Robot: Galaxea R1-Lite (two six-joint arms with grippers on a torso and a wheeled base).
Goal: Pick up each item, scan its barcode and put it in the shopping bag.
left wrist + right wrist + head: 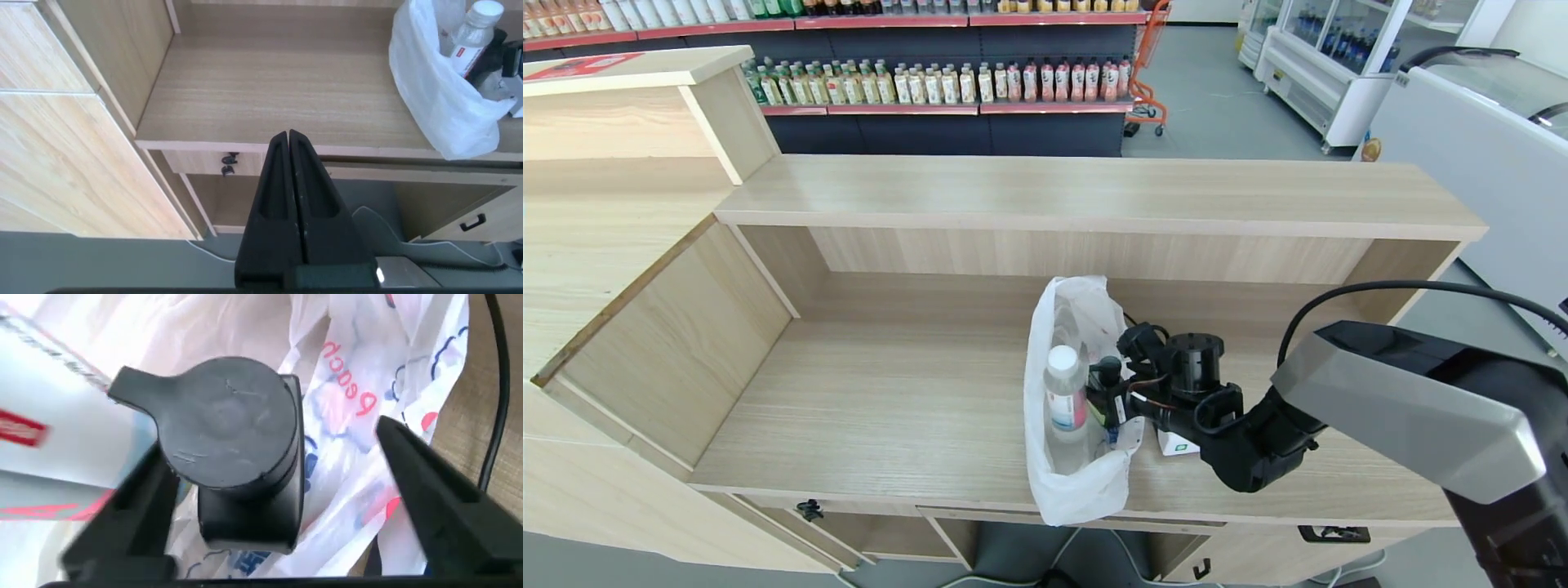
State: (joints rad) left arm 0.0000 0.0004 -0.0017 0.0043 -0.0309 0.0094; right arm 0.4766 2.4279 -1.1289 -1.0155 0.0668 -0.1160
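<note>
Right hand (1109,406) gapes wide, gripping nothing, beside the upright bottle (1065,392) in the shopping bag (1068,492).

White shopping bag (1078,490), red-blue print; bottle (1066,400) white-capped; counter (874,408) pale wood grain.

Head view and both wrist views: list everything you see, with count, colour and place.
counter: one, light wood, before the robot
shopping bag: one, white, standing at the counter's front edge
bottle: one, clear with white cap, upright in the bag
dark-capped item: one, dark grey, in the bag beside the bottle
small box: one, white, on the counter under the right arm
drink shelves: several, red-edged, far behind
left gripper: one, black, shut, short of the counter's front edge
right gripper: one, black, open, at the bag's mouth
</note>
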